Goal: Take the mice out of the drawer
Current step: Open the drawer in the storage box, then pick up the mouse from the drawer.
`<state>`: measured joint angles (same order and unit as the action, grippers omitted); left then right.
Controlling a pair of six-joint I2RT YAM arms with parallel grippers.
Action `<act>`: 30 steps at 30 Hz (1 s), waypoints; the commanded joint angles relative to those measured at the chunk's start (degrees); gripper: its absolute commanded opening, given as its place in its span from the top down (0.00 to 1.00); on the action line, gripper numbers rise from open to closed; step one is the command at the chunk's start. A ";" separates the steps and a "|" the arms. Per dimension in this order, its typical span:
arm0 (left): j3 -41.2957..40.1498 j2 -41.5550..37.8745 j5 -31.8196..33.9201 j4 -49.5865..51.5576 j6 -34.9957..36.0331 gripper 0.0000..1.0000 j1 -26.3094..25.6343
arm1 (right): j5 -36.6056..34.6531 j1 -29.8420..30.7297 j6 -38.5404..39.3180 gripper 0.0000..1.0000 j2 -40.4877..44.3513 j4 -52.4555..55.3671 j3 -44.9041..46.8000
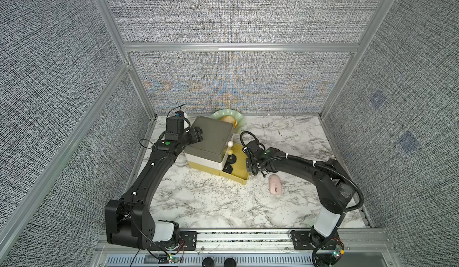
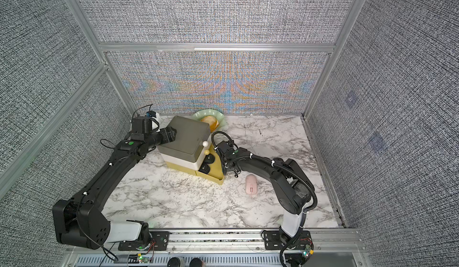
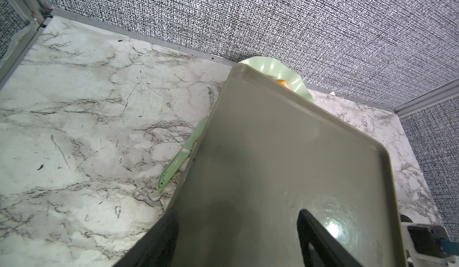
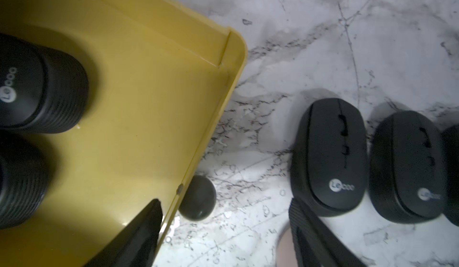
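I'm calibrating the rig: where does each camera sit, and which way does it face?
Top views: above the arm bases, looking down at the table; both arms show.
Left wrist: faces the cabinet top; its jaws show.
Right wrist: faces down at the drawer corner; its jaws show.
Shared: top views and right wrist see the drawer.

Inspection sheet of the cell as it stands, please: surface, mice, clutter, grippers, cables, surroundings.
Surface: marble table, scuffed.
Job's things: yellow drawer open, two black mice inside; table mice, at least two black, beside it; pink mouse on the table too.
Clutter: green plate with bread behind the cabinet; green knife beside it.
Grippers: left gripper open over the cabinet top; right gripper open, empty, straddling the drawer's front wall.
Cables: cable loop above the right wrist; hose along the right arm.
Surroundings: grey fabric walls, aluminium frame.
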<state>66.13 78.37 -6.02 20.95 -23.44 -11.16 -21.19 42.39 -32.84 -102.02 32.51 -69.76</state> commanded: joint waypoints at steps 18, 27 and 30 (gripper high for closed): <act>-0.60 -4.54 -2.51 5.43 -0.59 0.21 0.15 | 23.12 -1.01 21.19 0.23 4.43 -6.34 -3.55; -1.81 -6.47 -3.64 5.75 -0.99 0.21 0.09 | 31.29 -3.04 31.83 0.19 -2.09 -15.41 -5.16; -1.79 -6.15 -3.85 5.69 -0.82 0.20 0.09 | 32.56 -3.93 35.29 0.18 -3.90 -17.32 -5.06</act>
<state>64.23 72.25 -9.02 26.02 -24.43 -11.09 8.23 38.81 -2.96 -105.03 18.61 -74.70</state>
